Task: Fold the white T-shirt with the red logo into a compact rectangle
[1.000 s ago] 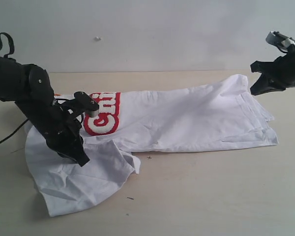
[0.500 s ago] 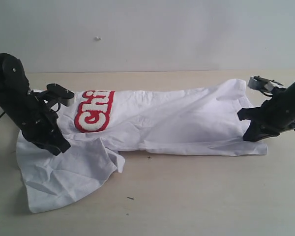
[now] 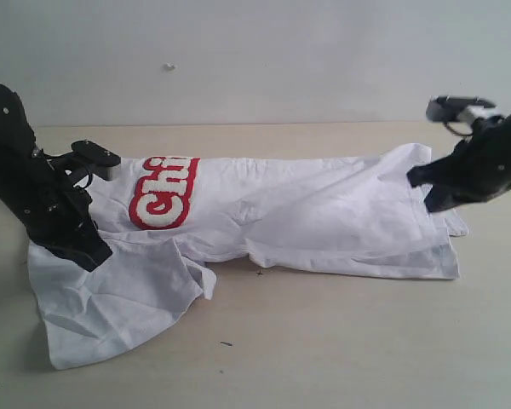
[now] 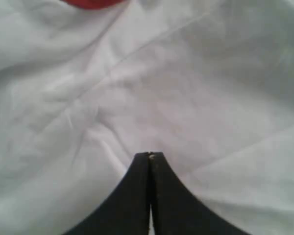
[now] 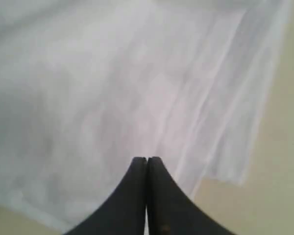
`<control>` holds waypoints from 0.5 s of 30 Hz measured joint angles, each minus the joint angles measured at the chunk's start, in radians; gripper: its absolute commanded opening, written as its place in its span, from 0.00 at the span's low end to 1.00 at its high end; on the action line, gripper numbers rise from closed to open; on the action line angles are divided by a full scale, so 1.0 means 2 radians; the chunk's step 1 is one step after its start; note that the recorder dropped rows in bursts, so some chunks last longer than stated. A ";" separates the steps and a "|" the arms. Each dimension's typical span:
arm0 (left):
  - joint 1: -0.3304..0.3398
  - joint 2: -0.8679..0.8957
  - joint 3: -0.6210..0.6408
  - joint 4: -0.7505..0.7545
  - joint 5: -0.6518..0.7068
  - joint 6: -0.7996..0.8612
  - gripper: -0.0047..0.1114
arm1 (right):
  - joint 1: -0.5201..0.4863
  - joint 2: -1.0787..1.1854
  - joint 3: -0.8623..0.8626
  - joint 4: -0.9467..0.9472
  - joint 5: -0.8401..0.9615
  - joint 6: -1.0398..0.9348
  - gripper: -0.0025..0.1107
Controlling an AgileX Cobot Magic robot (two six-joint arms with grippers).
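The white T-shirt [image 3: 324, 213] lies stretched sideways across the table, with a loose flap hanging toward the front left. Part of the red logo [image 3: 162, 198] shows near its left end, and a sliver of red logo [image 4: 93, 2] edges the left wrist view. My left gripper [image 3: 98, 258] is low at the shirt's left end, shut, with creases of shirt cloth [image 4: 137, 98] running into its tips [image 4: 150, 154]. My right gripper [image 3: 427, 203] is shut at the right end, and the cloth lies below it. Layered hem cloth [image 5: 137, 88] spreads out past the right gripper [image 5: 147, 159].
The tan table [image 3: 341, 341] runs in front of the shirt, and a plain pale wall [image 3: 264, 60] stands close behind it. A few small dark specks [image 3: 226, 344] lie on the tabletop near the front. Bare table [image 5: 284, 147] shows beside the hem.
The left gripper moved left and back, and the shirt with its logo slid left with it. The right gripper dropped to the shirt's right end, then rose.
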 measured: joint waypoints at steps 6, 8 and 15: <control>0.003 -0.004 0.001 0.000 -0.002 0.006 0.04 | -0.040 -0.055 -0.015 -0.028 -0.035 0.056 0.47; 0.004 -0.007 0.001 -0.001 -0.004 0.006 0.04 | -0.057 -0.048 -0.020 -0.017 -0.029 0.055 0.50; 0.004 -0.011 0.001 -0.010 -0.004 0.016 0.04 | -0.066 0.025 -0.052 0.123 0.028 -0.027 0.48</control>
